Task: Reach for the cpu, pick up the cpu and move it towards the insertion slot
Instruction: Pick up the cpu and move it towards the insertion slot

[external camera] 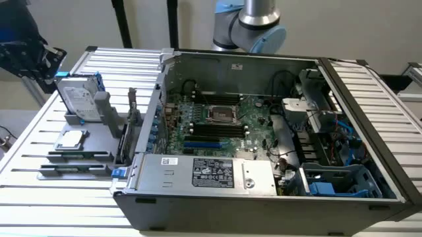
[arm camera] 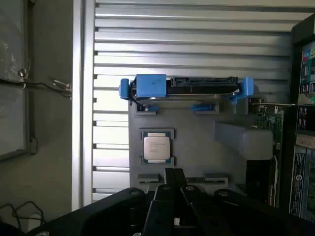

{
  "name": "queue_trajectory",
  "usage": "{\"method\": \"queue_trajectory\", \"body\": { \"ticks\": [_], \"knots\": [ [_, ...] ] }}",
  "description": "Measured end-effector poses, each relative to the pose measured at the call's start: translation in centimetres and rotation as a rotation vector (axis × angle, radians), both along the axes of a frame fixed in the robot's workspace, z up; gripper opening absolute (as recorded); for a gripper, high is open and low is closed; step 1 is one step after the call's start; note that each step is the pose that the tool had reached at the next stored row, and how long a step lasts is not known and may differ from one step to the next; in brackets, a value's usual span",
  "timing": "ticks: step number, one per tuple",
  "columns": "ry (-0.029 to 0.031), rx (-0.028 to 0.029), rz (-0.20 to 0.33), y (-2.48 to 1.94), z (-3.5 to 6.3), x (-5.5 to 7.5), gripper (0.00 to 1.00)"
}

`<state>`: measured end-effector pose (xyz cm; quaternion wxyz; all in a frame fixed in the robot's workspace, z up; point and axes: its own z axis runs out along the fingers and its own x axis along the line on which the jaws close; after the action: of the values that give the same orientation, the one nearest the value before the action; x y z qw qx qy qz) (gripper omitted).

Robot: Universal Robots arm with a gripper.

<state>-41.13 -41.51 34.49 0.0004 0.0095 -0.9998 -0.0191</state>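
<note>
The cpu (external camera: 71, 139) lies flat in a holder on the grey tray (external camera: 99, 129), at the exterior view's left, outside the computer case. In the wrist view the cpu (arm camera: 156, 147) shows its silver top with a green rim, seen from well above. My gripper (arm camera: 174, 173) hangs high over the tray, short of the chip, its black jaws closed together with nothing between them. In the exterior view its dark body (external camera: 26, 54) sits at the far upper left. The insertion slot (external camera: 221, 112) is a silver-framed square socket on the green board inside the open case.
A silver hard drive (external camera: 79, 101) in a blue bracket stands upright on the tray just behind the cpu. The open case wall (external camera: 148, 118) rises between tray and motherboard. Black memory slots (external camera: 214, 131) and a long blue slot (external camera: 201, 145) lie near the socket.
</note>
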Motion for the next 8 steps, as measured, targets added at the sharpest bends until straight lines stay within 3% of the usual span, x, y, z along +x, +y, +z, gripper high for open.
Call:
{"method": "queue_trajectory", "body": {
  "ticks": [8],
  "knots": [
    [0.0000, 0.0000, 0.000, 0.00, 0.00, 0.00, 0.11]
  ]
}}
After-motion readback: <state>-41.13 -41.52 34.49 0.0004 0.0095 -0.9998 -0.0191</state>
